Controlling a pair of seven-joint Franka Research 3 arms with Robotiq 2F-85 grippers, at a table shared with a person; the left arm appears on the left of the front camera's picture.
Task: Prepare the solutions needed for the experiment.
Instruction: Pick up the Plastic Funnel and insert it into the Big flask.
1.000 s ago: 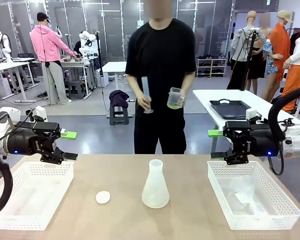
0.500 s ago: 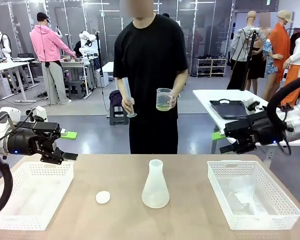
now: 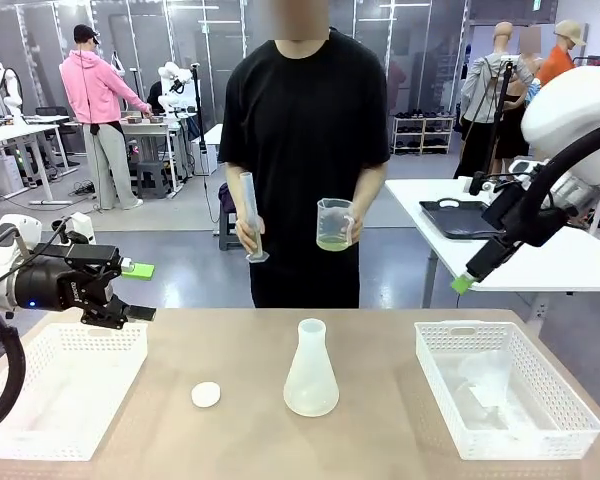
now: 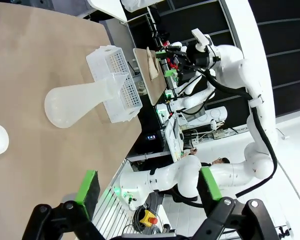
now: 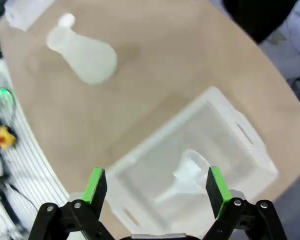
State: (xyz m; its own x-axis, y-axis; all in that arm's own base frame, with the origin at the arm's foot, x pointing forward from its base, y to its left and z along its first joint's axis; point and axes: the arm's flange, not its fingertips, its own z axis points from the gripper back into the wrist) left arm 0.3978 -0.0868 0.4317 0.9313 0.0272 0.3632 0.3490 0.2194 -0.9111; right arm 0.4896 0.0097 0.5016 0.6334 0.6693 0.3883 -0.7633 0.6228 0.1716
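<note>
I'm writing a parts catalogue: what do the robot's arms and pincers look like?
The left arm and right arm are glossy white with rounded joints, each trailing a thick black cable. The left pincer and right pincer are black and two-fingered, with green pads. A small blue light glows on the left pincer's body.

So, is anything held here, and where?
Left pincer and right pincer are open and empty. The person grips the graduated cylinder near its base and the measuring jug at its side.
</note>
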